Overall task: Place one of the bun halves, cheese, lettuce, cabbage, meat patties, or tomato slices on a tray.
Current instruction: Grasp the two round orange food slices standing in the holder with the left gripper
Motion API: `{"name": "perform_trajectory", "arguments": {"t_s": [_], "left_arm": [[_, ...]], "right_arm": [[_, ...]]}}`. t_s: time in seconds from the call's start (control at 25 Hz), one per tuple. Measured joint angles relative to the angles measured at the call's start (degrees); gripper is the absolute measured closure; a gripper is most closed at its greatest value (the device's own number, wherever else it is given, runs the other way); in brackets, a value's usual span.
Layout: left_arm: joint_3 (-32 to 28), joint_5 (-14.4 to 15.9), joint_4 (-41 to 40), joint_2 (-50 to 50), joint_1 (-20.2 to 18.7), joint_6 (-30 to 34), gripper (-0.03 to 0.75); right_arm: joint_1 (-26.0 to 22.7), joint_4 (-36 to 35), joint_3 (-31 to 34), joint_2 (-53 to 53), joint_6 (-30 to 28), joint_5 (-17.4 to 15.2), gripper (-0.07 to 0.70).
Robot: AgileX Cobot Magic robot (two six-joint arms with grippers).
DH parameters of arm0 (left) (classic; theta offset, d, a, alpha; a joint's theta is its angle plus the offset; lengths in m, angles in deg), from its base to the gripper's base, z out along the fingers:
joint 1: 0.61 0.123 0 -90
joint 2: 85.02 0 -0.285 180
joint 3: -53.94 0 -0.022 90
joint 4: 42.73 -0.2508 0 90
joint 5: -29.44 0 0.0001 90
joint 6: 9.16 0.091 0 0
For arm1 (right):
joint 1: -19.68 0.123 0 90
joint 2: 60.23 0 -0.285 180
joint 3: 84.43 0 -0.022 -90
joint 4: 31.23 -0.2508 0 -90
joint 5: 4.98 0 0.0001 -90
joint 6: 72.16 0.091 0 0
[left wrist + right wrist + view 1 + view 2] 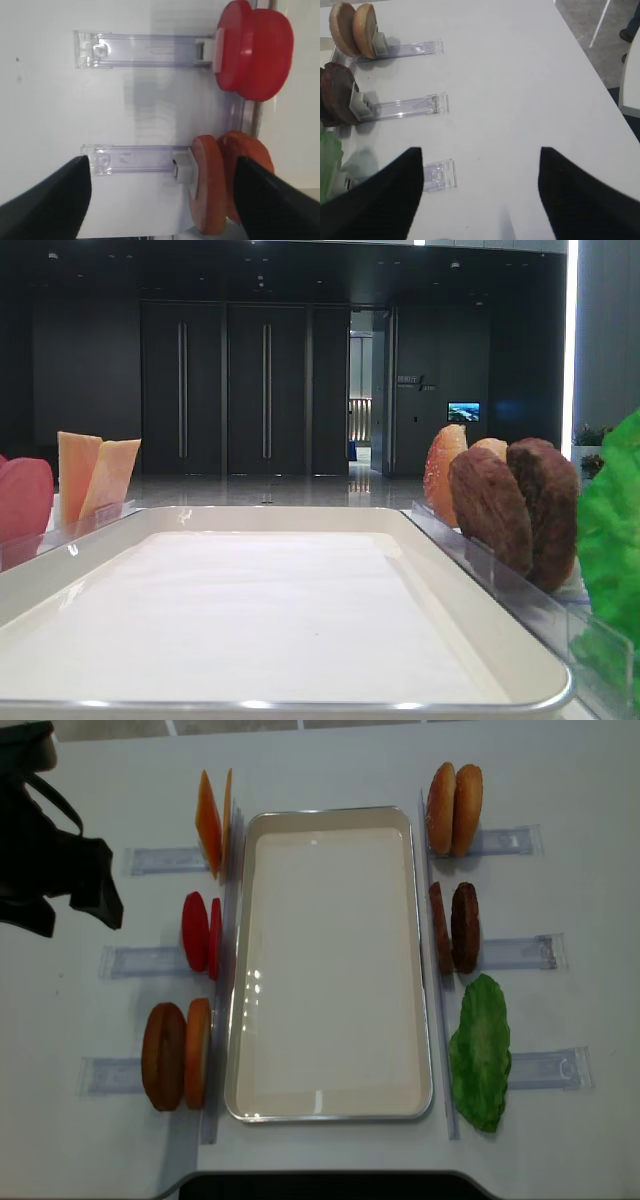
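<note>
Left wrist view: no readable writing anywhere (racks unlabeled), left tool (162, 192) spread apart, right tool (480, 192) likewise.

Office lobby — dark double doors (222, 390), glossy floor, wall screen (463, 411).

Cream-white tray (330, 1105), bright green lettuce (480, 1055), red tomato slices (200, 931) — dark brown meat patties (455, 927), pale-orange cheese (213, 822).

White table (330, 760) bears tray (330, 814), clear racks (515, 952).
</note>
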Motion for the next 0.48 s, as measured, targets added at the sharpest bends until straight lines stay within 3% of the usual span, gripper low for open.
{"name": "perform_trajectory", "arguments": {"t_s": [0.28, 0.48], "left_arm": [[0.0, 0.0, 2.0, 0.0, -0.6, -1.0, 0.024], [0.0, 0.0, -2.2, 0.0, -7.1, -9.8, 0.024]], "right_arm": [[0.0, 0.0, 0.0, 0.0, 0.0, 0.0, 0.166], [0.0, 0.0, 0.0, 0.0, 0.0, 0.0, 0.166]]}}
